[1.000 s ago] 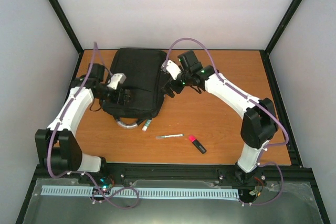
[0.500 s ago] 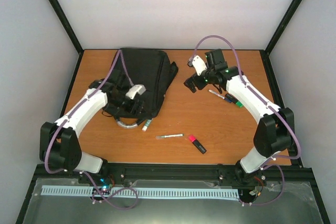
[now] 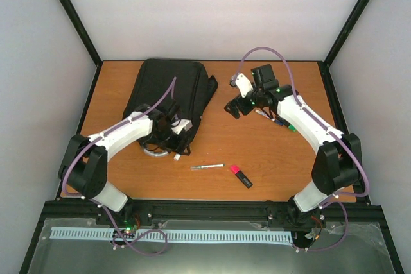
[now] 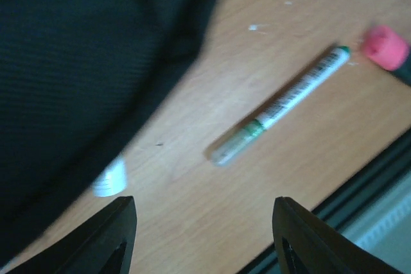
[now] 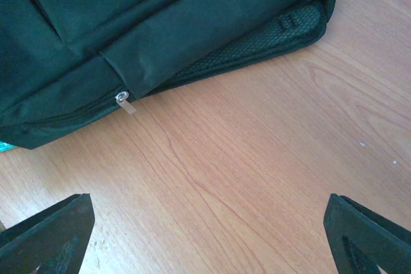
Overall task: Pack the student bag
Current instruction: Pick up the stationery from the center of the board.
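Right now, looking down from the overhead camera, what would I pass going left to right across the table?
Large black soft fabric backpack → slim silver-white pen → black highlighter with a pink cap → thin green-tipped markers.

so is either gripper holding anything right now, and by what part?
Nothing is held. The left gripper stands open over bare table beside the student bag; the right gripper is wide open over the table too.

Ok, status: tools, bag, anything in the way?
Left tool open, empty, at near corner of bag. Right tool open, empty, beside bag. Pen, highlighter loose in front, nothing blocking.
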Robot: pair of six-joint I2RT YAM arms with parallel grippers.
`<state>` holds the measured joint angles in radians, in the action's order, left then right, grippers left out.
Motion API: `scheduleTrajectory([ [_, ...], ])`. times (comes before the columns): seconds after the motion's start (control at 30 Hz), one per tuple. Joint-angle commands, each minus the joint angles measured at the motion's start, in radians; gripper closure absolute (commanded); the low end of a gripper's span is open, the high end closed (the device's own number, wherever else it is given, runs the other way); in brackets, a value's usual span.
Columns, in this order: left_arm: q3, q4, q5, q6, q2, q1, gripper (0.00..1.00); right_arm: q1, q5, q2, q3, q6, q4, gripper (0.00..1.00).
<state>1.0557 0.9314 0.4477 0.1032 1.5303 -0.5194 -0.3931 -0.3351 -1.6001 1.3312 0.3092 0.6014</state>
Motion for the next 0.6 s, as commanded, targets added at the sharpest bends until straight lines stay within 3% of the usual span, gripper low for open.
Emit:
scheduleTrajectory([
  [0.0, -0.008, -0.042, -0.159, 0.105, 0.021, -0.026, 0.39, 0.006, 0.011, 0.063, -0.039, -0.016, -0.017, 0.00],
  [0.23, -0.022, -0.053, -0.274, 0.124, 0.065, -0.091, 0.46, 0.005, 0.009, 0.088, -0.076, -0.014, -0.023, 0.00],
  [0.57, -0.027, -0.080, -0.394, 0.149, 0.125, -0.094, 0.56, 0.005, 0.015, 0.083, -0.080, -0.043, -0.062, 0.00],
])
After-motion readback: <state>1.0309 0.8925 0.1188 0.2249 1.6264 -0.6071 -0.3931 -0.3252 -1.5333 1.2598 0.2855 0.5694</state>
